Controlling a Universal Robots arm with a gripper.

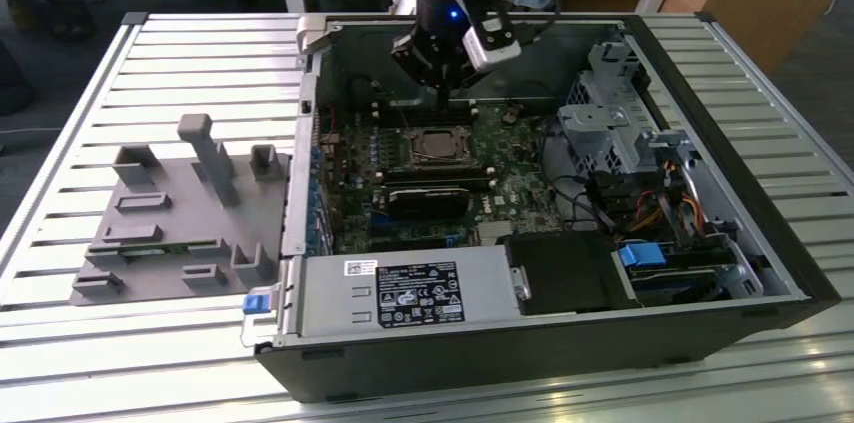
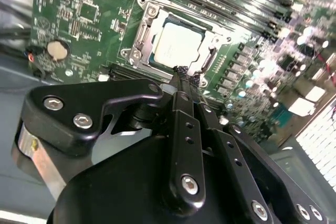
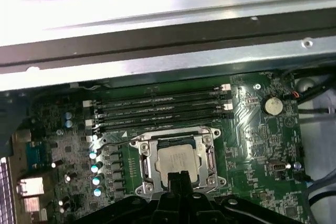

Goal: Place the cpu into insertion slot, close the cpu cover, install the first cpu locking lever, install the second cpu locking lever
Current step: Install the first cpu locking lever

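Cpu [image 3: 177,159] lies in insertion slot [image 3: 144,157]; end effector [image 3: 179,176] covers one edge.

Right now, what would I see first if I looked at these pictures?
A big black computer case lies open on the slatted table, its green board showing. In the second wrist view the black end effector hangs close above the shiny square cpu on that board.

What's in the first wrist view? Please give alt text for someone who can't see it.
A silvery cpu sits in the insertion slot of a green motherboard, framed by the metal cpu cover, with the robot's black gripper closed at the socket's edge. Long black memory slots and a round coin battery lie nearby.
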